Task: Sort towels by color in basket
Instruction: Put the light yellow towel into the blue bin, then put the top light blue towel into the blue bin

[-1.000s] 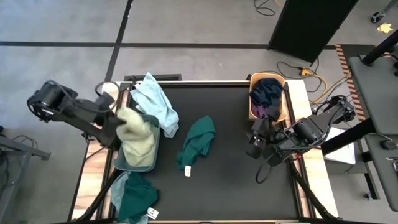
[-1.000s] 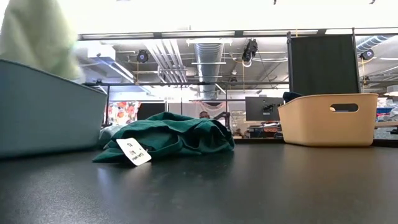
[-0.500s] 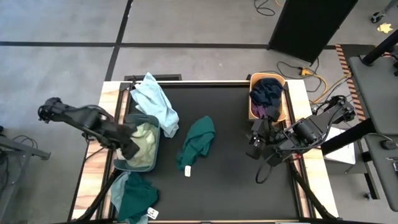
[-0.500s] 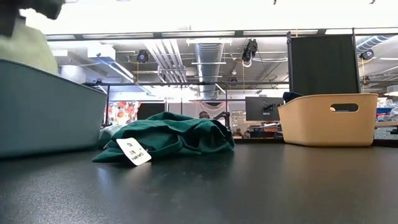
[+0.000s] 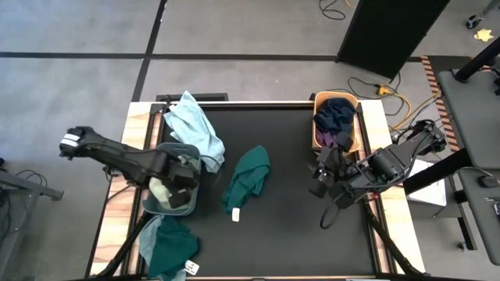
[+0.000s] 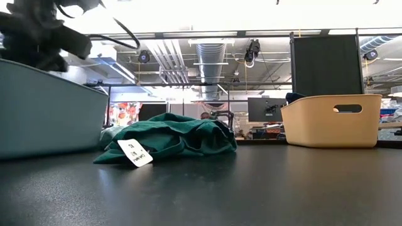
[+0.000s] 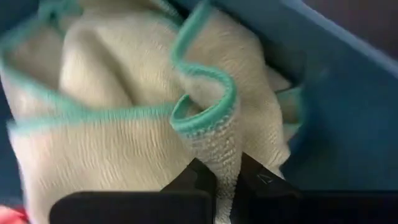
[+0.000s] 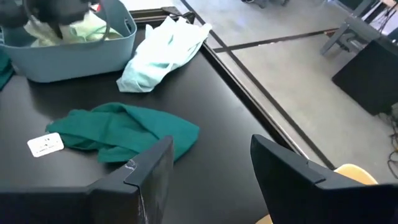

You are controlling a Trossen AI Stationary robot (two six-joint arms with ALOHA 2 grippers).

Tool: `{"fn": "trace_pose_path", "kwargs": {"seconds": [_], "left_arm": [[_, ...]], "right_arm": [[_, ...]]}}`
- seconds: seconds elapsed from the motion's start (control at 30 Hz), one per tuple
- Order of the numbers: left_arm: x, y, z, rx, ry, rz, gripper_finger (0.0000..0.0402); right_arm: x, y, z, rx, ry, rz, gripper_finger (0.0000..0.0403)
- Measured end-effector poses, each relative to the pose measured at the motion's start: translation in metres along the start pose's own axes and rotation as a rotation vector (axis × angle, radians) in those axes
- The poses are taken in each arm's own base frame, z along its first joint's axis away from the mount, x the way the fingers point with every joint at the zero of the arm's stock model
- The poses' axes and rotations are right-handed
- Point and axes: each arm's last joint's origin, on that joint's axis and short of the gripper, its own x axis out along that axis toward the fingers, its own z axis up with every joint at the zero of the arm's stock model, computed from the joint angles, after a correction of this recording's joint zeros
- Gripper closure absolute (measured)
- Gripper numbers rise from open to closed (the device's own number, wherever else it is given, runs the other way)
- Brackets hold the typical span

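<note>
The pale yellow-green towel point(image 5: 162, 190) with its teal hem lies bunched inside the blue-grey basket point(image 5: 150, 204) at the table's left. My left gripper point(image 5: 181, 191) reaches down into that basket and is shut on this towel point(image 7: 112, 137). A light mint towel point(image 5: 195, 129) lies beside the basket on the table. One dark teal towel point(image 5: 248, 178) with a white tag lies mid-table, another point(image 5: 172, 246) at the near left. My right gripper point(image 5: 320, 176) hovers open near the table's right edge. My left gripper pinches a hemmed fold of the pale yellow-green towel point(image 7: 225, 155) between its two fingers point(image 7: 198, 177). It comes from above, pointing down into the basket. The towel rests slack on the basket's floor and against its wall.
A tan basket point(image 5: 353, 129) holding navy and purple towels stands at the far right. The blue-grey basket's wall point(image 6: 50, 110) rises at the left in the low view. Black tabletop lies bare between the mid-table teal towel point(image 8: 118, 130) and the right gripper point(image 8: 211, 180).
My left gripper has gone down and toward the table's right, from above the basket's left rim into the basket, staying shut on the pale yellow-green towel. The towel, held up above the rim a second ago, now lies bunched inside the basket.
</note>
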Motion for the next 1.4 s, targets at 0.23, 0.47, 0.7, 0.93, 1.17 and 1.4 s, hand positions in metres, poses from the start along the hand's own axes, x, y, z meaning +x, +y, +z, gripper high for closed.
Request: {"fn": "trace_pose_path", "kwargs": {"seconds": [0.23,0.47,0.7,0.93,1.17,1.4], "left_arm": [[0.033,-0.002,0.006,0.33,0.139,0.108,0.0401],[0.06,0.001,0.003,0.322,0.162,0.186,0.0401],[0.052,0.001,0.005,0.325,0.138,0.188,0.0362],[0.023,-0.002,0.009,0.32,0.108,0.172,0.0251],[-0.023,-0.002,0.006,0.257,0.091,0.099,0.015],[-0.083,0.005,0.024,0.136,-0.135,0.049,0.01]], "right_arm": [[0.0,0.0,0.0,0.025,0.004,0.005,0.0197],[0.0,0.001,0.0,0.048,0.006,0.006,0.0197],[0.0,0.001,0.0,0.048,0.006,0.006,0.0197],[0.0,0.001,0.0,0.046,0.007,0.005,0.0197],[0.0,0.001,0.0,0.024,0.007,0.005,0.0197],[0.0,0.001,0.0,0.003,0.006,0.004,0.0197]]}}
